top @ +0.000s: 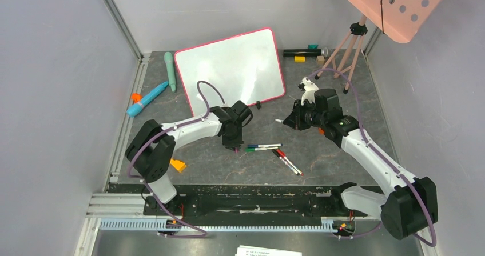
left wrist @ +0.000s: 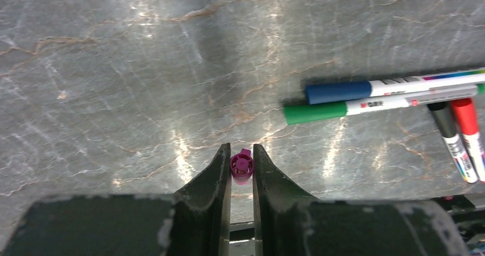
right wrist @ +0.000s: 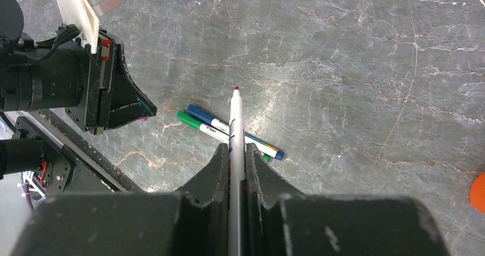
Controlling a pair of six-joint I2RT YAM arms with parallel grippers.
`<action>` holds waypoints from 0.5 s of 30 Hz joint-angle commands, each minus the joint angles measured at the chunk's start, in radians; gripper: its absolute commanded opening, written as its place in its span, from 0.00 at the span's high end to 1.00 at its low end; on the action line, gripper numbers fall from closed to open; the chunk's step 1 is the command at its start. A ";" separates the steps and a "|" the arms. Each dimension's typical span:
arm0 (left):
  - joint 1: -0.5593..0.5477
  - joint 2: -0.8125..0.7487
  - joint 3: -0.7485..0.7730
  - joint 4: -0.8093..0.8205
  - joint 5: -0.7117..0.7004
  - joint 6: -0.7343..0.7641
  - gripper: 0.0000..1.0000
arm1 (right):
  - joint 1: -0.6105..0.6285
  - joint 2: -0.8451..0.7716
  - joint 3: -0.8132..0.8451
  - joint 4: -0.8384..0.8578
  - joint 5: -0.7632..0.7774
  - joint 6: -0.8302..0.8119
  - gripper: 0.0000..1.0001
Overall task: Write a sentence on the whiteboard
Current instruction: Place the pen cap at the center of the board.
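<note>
Right gripper (right wrist: 233,153) is clamped fully on an uncapped marker (right wrist: 235,116), its tip pointing ahead; the left gripper (left wrist: 241,153) is pinched narrowly on a magenta cap (left wrist: 241,167). The whiteboard (top: 229,67) is seen at twelve o'clock on the worktop (top: 320,153), with no writing on it. Uncapping is judged done and all the writing left to do. Four spare markers (top: 264,147) lie at the board's six o'clock on grey veined stone, enclosed by plain grey walls (top: 51,67).
</note>
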 commanded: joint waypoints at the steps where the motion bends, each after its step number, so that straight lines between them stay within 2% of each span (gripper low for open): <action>1: 0.002 -0.014 0.007 -0.055 -0.062 0.066 0.79 | -0.001 -0.025 0.042 0.012 0.012 -0.016 1.00; 2: 0.003 -0.014 0.008 -0.058 -0.060 0.067 0.78 | -0.002 -0.025 0.040 0.015 0.013 -0.016 1.00; 5: 0.003 -0.016 0.018 -0.097 -0.094 0.075 0.97 | -0.001 -0.023 0.041 0.020 0.011 -0.012 1.00; 8: 0.026 -0.050 0.007 -0.154 -0.197 0.104 0.98 | -0.002 -0.024 0.043 0.020 0.013 -0.012 1.00; 10: 0.077 -0.086 -0.028 -0.160 -0.216 0.118 0.98 | -0.002 -0.023 0.040 0.026 0.015 -0.009 1.00; 15: 0.294 -0.173 -0.130 -0.126 -0.176 0.138 0.98 | -0.002 -0.006 0.046 0.033 0.006 -0.002 1.00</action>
